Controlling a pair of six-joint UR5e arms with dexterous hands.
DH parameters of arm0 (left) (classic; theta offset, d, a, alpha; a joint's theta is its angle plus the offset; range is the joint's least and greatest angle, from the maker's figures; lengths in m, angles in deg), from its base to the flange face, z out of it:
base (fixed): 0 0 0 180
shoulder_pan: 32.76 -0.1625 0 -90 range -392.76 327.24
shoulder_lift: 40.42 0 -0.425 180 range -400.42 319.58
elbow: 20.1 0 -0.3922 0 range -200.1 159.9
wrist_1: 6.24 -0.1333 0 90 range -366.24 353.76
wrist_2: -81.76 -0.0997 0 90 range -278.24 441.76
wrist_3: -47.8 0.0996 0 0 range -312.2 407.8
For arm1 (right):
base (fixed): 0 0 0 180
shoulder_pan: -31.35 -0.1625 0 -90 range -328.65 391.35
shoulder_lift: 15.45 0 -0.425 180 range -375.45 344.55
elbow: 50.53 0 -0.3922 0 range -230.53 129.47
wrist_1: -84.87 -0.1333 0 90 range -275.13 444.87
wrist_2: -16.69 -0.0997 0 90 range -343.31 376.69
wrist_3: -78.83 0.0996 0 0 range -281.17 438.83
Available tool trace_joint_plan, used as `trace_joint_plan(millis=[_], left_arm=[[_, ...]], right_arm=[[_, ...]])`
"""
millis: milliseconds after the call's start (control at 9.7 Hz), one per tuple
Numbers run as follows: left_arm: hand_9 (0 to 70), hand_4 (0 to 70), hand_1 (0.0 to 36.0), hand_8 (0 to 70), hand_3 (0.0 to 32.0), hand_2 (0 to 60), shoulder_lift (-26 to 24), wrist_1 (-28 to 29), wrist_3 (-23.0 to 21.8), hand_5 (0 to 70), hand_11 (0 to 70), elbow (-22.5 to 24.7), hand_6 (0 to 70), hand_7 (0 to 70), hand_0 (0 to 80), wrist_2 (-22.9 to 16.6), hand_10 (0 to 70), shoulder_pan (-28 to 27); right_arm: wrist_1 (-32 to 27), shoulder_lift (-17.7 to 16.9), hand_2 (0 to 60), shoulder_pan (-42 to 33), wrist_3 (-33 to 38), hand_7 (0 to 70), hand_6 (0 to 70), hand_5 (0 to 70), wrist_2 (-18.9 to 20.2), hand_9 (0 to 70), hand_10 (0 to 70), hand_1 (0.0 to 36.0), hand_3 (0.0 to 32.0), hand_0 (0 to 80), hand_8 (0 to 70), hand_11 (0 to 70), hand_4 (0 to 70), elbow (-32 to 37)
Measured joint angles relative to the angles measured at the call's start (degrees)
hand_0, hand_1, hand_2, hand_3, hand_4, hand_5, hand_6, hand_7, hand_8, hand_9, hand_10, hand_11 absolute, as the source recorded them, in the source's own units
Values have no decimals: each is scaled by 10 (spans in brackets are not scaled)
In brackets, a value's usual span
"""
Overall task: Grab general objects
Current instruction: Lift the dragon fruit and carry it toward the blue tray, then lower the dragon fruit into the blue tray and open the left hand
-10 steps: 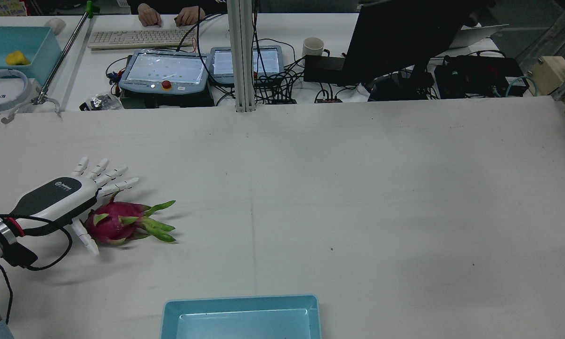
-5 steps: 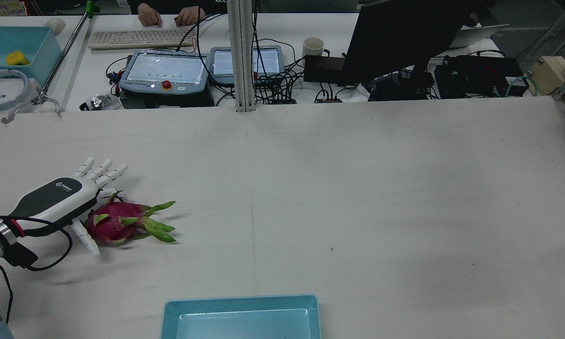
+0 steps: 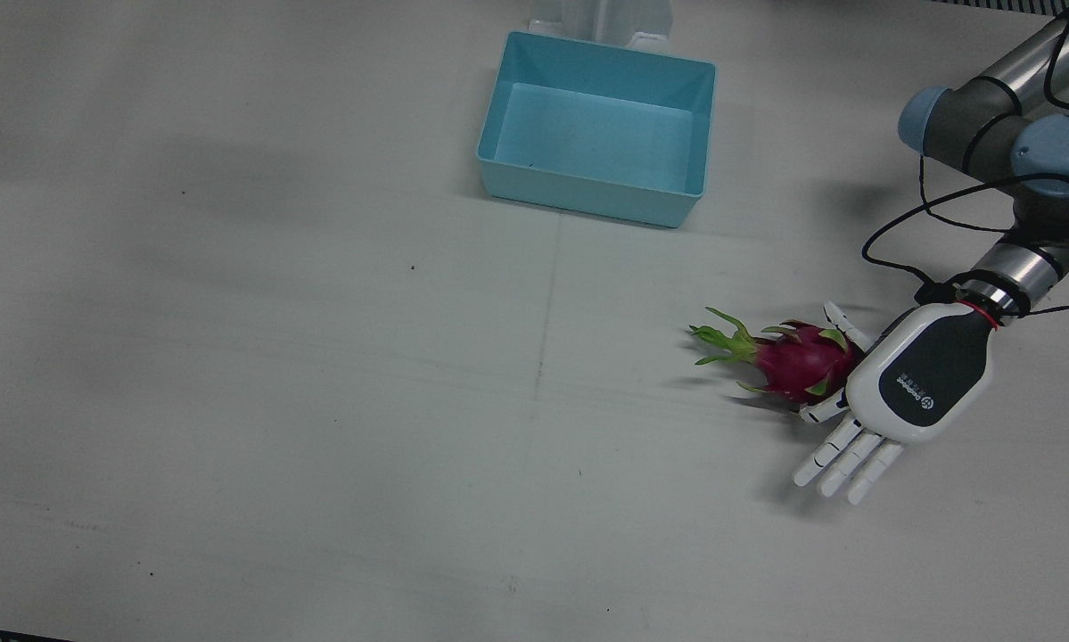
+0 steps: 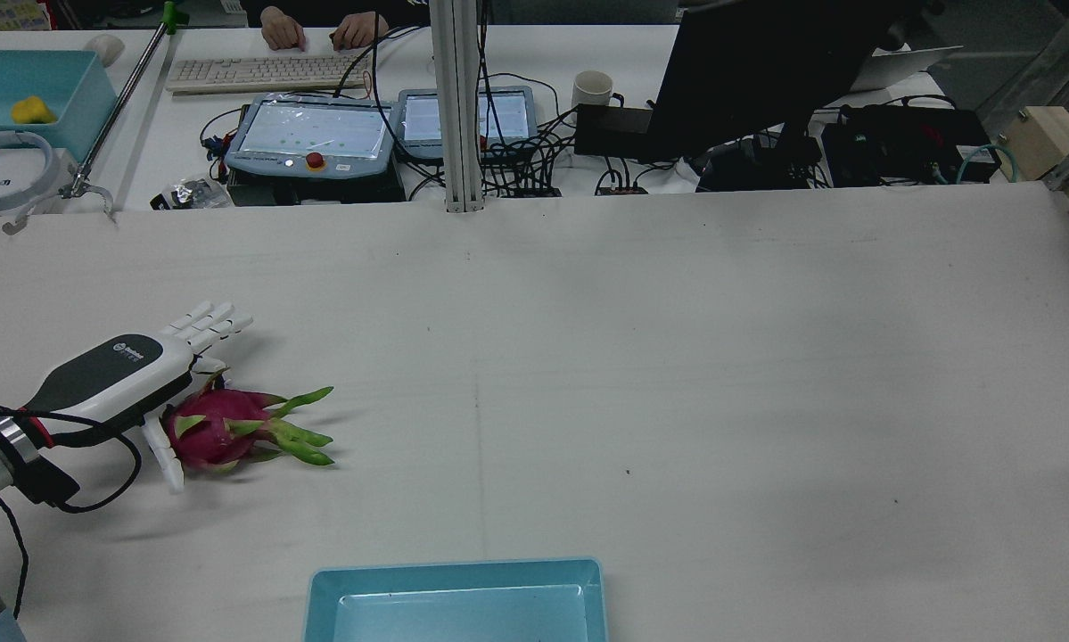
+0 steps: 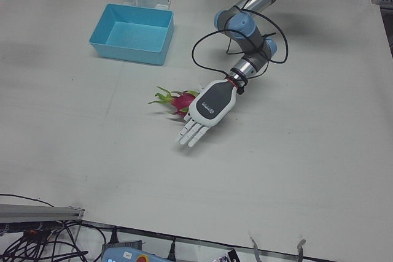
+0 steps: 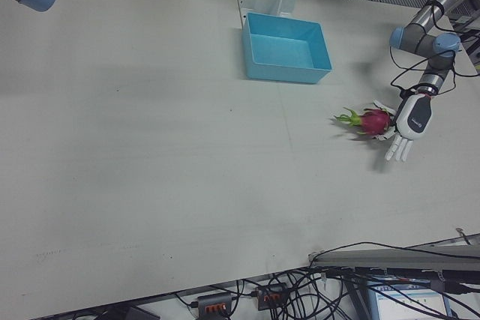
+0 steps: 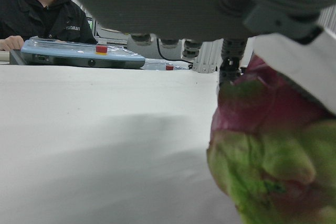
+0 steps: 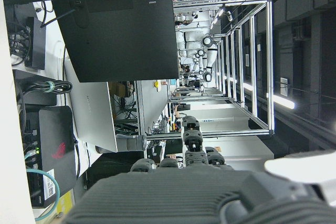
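Lowered left hand (image 4: 111,374) touches dragon fruit (image 4: 209,428), leaves pointing table-centre.

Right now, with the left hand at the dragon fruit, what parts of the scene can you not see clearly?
- Contact between the left hand and the dragon fruit: the palm covers it in the front view.
- Fruit in the left hand view: blurred, cut by the edge.
- Blue bin: cut by the bottom edge in the rear view.
- Right hand: only its underside shows, in its own camera.
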State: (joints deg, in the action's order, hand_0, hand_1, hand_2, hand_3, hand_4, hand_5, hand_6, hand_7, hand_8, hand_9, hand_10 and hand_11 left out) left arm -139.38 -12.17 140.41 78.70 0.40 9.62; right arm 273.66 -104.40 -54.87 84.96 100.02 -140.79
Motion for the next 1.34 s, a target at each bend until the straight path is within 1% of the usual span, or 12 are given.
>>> trace_joint_plan(millis=[103,206,309,412,515,619,722,825,928,1031,1134,1340], left_arm=[[9,586,275,11,0,600,0,-11,-3,662,0,20,20,117,471,-3,0,0],[10,603,297,15,0,600,-3,-30,-12,654,0,47,20,122,457,-10,0,-1],[13,644,314,6,0,600,-20,-65,-29,667,0,73,31,137,457,-26,0,0],[14,636,292,11,0,600,-55,-111,-43,647,0,90,27,140,454,-53,0,2],[10,569,242,9,0,600,-102,-159,-56,610,0,100,14,124,451,-101,0,2],[13,565,230,0,0,600,-147,-199,-74,603,0,104,25,139,463,-148,0,1],[19,589,257,0,0,600,-192,-242,-90,610,0,107,32,168,478,-180,0,-5],[18,578,260,0,0,600,-236,-291,-100,606,0,113,25,164,478,-199,0,-23],[19,583,254,0,0,600,-274,-336,-104,605,0,119,25,169,477,-208,0,-49],[19,590,228,0,0,600,-302,-373,-105,603,0,124,19,165,477,-212,0,-79],[18,594,211,0,0,546,-319,-399,-104,605,0,128,18,163,477,-214,0,-107],[19,615,211,0,0,542,-330,-425,-103,617,0,133,21,166,480,-213,0,-145]], right_arm=[[0,0,0,0,0,0,0,0,0,0,0,0,0,0,0,0,0,0],[0,0,0,0,0,0,0,0,0,0,0,0,0,0,0,0,0,0],[0,0,0,0,-1,0,0,0,0,0,0,0,0,0,0,0,0,0],[0,0,0,0,-1,0,0,0,0,0,0,0,0,0,0,0,0,0],[0,0,0,0,-1,0,0,0,0,0,0,0,0,0,0,0,0,-1],[0,0,0,0,-1,0,0,0,0,0,0,0,0,0,0,0,0,-1],[0,0,0,0,-1,0,0,0,0,0,0,0,0,0,0,0,0,-1],[0,0,0,0,-1,0,0,0,0,0,0,0,0,0,0,0,0,-1],[0,0,0,0,-2,0,0,0,0,0,0,0,0,0,0,0,0,-1],[0,0,0,0,-2,0,0,0,0,0,0,0,0,0,0,0,0,-1],[0,0,0,0,-1,0,0,0,0,0,0,0,0,0,0,0,0,-1],[0,0,0,0,-1,0,0,0,0,0,0,0,0,0,0,0,0,-1]])
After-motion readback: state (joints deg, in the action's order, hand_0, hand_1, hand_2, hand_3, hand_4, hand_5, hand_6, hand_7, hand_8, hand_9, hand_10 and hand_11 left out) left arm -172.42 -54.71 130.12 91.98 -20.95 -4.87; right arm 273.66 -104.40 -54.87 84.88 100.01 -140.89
